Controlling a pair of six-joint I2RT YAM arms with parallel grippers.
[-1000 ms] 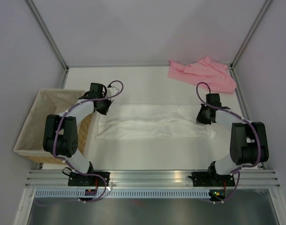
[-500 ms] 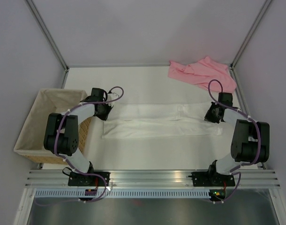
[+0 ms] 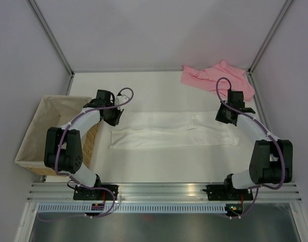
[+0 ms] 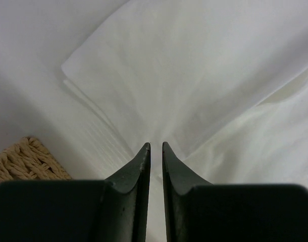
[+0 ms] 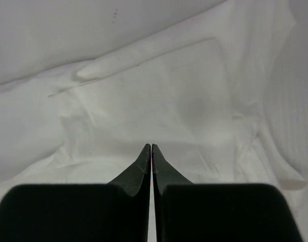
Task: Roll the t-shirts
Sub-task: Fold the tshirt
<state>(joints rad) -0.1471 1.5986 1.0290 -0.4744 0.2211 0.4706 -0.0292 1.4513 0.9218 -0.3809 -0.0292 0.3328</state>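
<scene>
Shows the white t-shirt stretched as a long flat band across the table, with the left gripper at its far left corner and the right gripper over its far edge near the right end. From the left wrist, finds the left gripper almost closed, only a slim slit between the jaws, and creases in the white t-shirt running in to the tips, but no fold pinched there. From the right wrist, finds the right gripper with its jaws pressed together above the rumpled white t-shirt; cannot tell whether any cloth is caught between them. Puts the pink t-shirt crumpled beyond the right part of the white t-shirt's far edge, apart from it, and the wicker basket just off its left end. Has bare table along the white t-shirt's near edge and a wider bare stretch beyond its far edge. Against a second ago, finds the band shifted a little toward its right end, drawn flatter and narrower with fewer wrinkles, and the right gripper moved from the band's near right part out to its far edge, with the left gripper much where it was
</scene>
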